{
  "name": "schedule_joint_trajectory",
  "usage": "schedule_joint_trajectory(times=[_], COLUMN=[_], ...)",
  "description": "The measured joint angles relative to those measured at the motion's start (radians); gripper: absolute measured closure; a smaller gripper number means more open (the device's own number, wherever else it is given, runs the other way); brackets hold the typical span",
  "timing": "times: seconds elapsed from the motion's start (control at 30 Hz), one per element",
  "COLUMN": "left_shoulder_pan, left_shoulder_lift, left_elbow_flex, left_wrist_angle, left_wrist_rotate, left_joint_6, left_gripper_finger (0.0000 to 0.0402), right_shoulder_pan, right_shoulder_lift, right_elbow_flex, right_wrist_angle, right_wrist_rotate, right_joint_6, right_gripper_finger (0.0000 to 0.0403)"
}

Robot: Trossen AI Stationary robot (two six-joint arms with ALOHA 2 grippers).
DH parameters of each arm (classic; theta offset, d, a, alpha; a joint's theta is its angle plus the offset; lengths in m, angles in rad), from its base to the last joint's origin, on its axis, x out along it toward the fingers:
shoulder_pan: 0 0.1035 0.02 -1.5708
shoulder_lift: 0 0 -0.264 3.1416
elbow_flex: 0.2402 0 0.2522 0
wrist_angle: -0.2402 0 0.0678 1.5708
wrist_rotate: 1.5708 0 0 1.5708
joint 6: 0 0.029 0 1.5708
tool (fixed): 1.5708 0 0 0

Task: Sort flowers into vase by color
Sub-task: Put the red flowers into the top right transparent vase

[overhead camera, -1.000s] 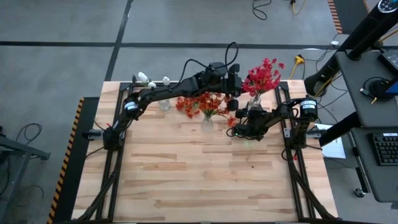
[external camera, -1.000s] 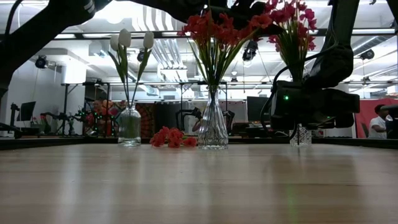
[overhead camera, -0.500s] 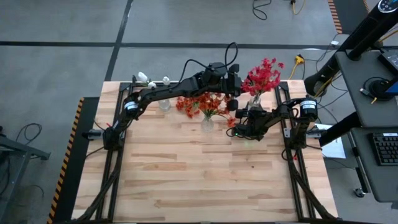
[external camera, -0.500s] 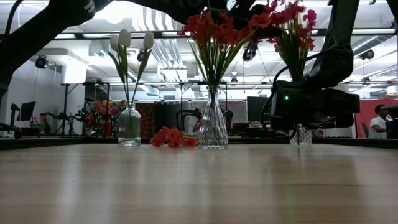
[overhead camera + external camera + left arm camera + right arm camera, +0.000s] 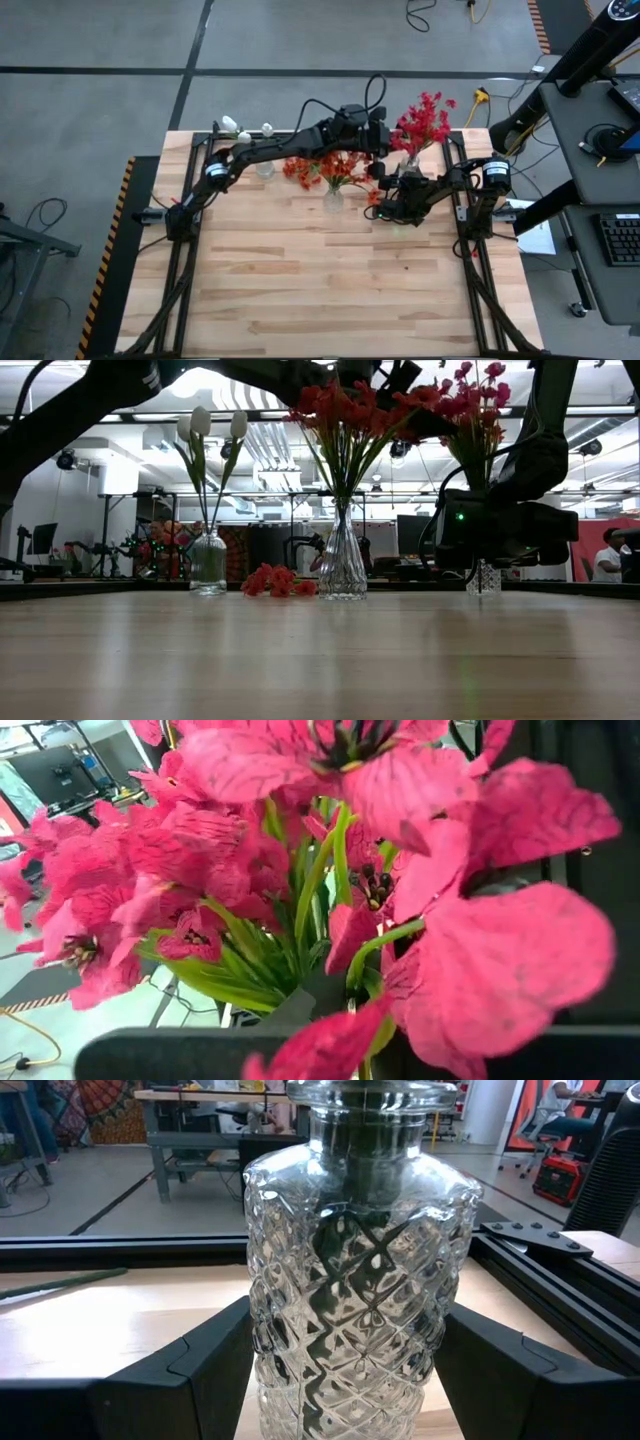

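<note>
**Steady now: seating the crimson spray**

Overhead, the left gripper (image 5: pixel 372 135) is clamped narrow on the crimson flowers (image 5: pixel 423 122), stems just beneath it over the cut-glass vase (image 5: pixel 355 1260). Lower straight, keeping stems vertical, so blooms don't snag the orange bunch (image 5: pixel 330 168) beside it. The right gripper (image 5: pixel 392 193) brackets that vase on the bench (image 5: pixel 330 280), jaws wide around it; hold firm.

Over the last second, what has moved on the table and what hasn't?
The left gripper, shut on the crimson flowers, has lowered the spray a little; in the low view its blooms now sit lower above the cut-glass vase. The right gripper stays put with its jaws either side of that vase. The orange flowers, the white flowers and the orange spray lying on the table have not moved.
</note>
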Motion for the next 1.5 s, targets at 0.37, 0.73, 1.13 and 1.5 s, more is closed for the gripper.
schedule_joint_trajectory(times=[0.37, 0.73, 1.13, 1.5], left_shoulder_pan=[0.010, 0.010, 0.009, 0.009], left_shoulder_lift=[0.014, 0.028, 0.028, 0.028], left_elbow_flex=[0.001, 0.005, 0.031, 0.200], left_wrist_angle=[-0.008, -0.007, -0.050, -0.333], left_wrist_rotate=[-0.001, -0.001, -0.012, -0.009], left_joint_6=[0.000, 0.006, -0.003, 0.058], left_gripper_finger=[0.0399, 0.0399, 0.0365, 0.0215], right_shoulder_pan=[0.000, 0.001, 0.000, 0.000], right_shoulder_lift=[0.000, 0.000, 0.000, 0.000], right_elbow_flex=[0.000, 0.000, 0.000, 0.000], right_wrist_angle=[0.001, 0.002, 0.002, 0.002], right_wrist_rotate=[0.000, 0.000, 0.000, 0.000], right_joint_6=[-0.002, -0.004, -0.006, -0.006], right_gripper_finger=[0.0140, 0.0140, 0.0140, 0.0140])
